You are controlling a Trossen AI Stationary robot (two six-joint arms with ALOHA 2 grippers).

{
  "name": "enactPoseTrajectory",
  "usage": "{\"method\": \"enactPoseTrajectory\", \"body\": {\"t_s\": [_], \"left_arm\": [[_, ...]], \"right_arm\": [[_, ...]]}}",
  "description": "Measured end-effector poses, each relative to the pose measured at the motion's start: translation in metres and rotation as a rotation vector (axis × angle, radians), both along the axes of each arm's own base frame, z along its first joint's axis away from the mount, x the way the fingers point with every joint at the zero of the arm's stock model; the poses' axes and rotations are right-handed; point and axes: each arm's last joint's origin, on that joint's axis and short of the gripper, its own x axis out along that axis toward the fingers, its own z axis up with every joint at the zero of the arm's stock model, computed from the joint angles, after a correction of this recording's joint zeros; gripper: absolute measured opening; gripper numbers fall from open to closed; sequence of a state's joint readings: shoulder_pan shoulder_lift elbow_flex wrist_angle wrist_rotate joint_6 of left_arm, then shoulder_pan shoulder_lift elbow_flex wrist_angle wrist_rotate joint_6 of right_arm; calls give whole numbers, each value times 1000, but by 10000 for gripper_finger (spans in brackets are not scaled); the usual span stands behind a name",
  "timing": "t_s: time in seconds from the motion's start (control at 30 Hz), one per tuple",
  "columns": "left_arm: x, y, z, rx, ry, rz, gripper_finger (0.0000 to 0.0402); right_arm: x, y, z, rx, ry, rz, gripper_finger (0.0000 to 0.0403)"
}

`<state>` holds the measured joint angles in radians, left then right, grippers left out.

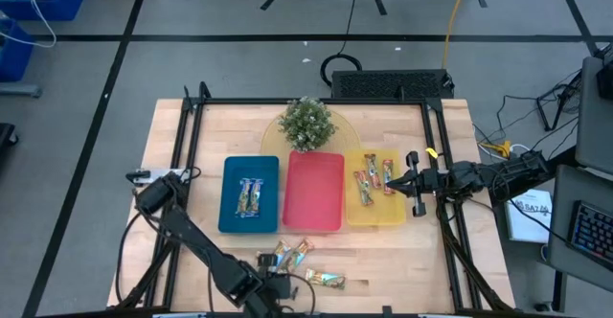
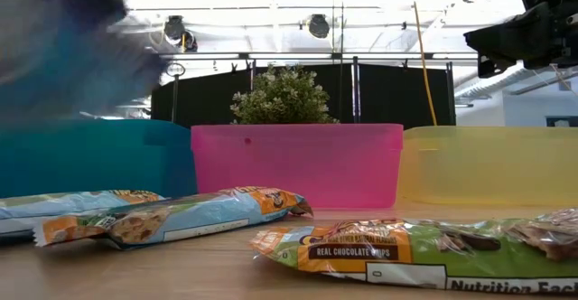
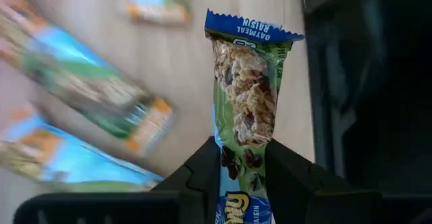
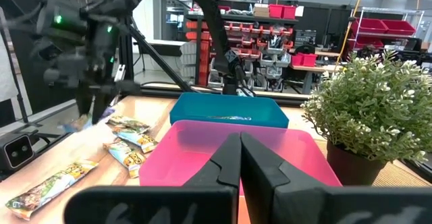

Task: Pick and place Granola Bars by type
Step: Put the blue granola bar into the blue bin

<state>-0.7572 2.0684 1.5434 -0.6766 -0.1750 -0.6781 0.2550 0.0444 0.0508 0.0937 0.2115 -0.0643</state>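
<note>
Left gripper [image 3: 243, 166] clamps an oatmeal raisin bar [image 3: 248, 96] just off the table, near the blue tray [image 1: 250, 195]; right gripper [image 4: 239, 158], clenched, hovers beside the yellow tray

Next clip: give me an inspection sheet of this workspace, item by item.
Surface: wooden table, framed by black rails.
Job's things: two bars in the blue tray; red tray holds nothing; three bars in the yellow tray; loose granola bars at the near edge.
Clutter: potted plant behind the trays.
Grippers: left gripper shut on an oatmeal raisin bar; right gripper shut, empty, beside the yellow tray.
Cables: yellow cable hanging beyond the table.
Surroundings: shelving with red bins.
</note>
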Motion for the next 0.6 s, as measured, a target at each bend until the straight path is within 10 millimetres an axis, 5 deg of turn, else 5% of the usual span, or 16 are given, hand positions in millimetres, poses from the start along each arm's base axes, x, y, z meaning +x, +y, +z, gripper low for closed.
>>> {"method": "enactPoseTrajectory", "body": {"t_s": [0.33, 0.47, 0.6], "left_arm": [[-26, 60, 88, 238, -123, 134, 93], [-47, 109, 132, 319, -245, 492, 92], [-67, 148, 155, 205, -258, 939, 92]], "right_arm": [[0, 0, 0, 0, -1, 0, 0], [0, 0, 0, 0, 0, 0, 0], [0, 0, 0, 0, 0, 0, 0]]}}
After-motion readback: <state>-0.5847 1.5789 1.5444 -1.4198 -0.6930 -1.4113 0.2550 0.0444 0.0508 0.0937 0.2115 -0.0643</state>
